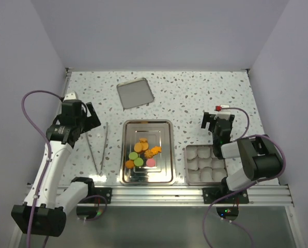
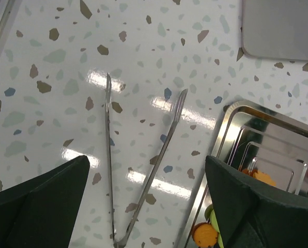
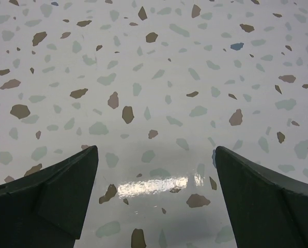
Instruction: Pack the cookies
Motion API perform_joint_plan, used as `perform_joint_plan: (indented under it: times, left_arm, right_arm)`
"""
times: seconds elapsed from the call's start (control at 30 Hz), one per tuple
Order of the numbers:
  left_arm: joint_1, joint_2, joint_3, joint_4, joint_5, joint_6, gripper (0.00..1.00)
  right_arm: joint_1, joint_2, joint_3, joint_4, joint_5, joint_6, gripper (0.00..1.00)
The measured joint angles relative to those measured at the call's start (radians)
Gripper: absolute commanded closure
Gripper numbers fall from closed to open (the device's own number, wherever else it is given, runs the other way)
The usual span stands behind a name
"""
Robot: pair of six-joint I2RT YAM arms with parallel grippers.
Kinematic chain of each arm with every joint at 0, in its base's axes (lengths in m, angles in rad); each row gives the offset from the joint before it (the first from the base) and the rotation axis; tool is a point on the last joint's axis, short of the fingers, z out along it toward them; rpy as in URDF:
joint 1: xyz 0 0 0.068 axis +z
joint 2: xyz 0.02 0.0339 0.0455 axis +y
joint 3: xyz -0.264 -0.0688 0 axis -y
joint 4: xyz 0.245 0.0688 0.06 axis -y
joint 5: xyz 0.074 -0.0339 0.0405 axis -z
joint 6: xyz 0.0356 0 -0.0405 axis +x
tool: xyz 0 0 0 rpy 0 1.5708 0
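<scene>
Several small round cookies (image 1: 142, 153), mostly orange, some green, one pink, lie on a steel tray (image 1: 167, 130) at the table's middle front. A square tin (image 1: 204, 165) with white compartment liners stands right of the tray. Metal tongs (image 1: 101, 148) lie on the table left of the tray; they also show in the left wrist view (image 2: 138, 175). My left gripper (image 1: 89, 117) is open and empty, above the tongs' far ends. My right gripper (image 1: 213, 122) is open and empty over bare table behind the tin. An orange cookie (image 2: 204, 233) shows by the left gripper's right finger.
A flat grey tin lid (image 1: 135, 93) lies at the back centre of the speckled table. White walls close the left, right and back. A metal rail (image 1: 164, 194) runs along the near edge by the arm bases.
</scene>
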Motion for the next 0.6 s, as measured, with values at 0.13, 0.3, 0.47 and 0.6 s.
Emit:
perform_joint_plan:
  times: [0.13,0.3,0.47,0.6]
  left_arm:
    - [0.000,0.017,0.000,-0.076,0.009,-0.019,0.00]
    - [0.000,0.097,0.000,-0.152,0.001,-0.022,0.00]
    - [-0.013,0.116,0.001,-0.195,0.007,-0.037,0.00]
    - [-0.034,0.132,0.000,-0.198,0.027,-0.037,0.00]
  right_arm:
    - [0.000,0.000,0.000,0.006,0.000,0.000,0.01]
    - [0.002,-0.087,0.010,-0.092,0.021,0.001,0.01]
    - [0.015,-0.410,0.161,-0.430,0.060,0.020,0.01]
    - [0.021,-0.539,0.499,-0.835,0.063,0.164,0.01]
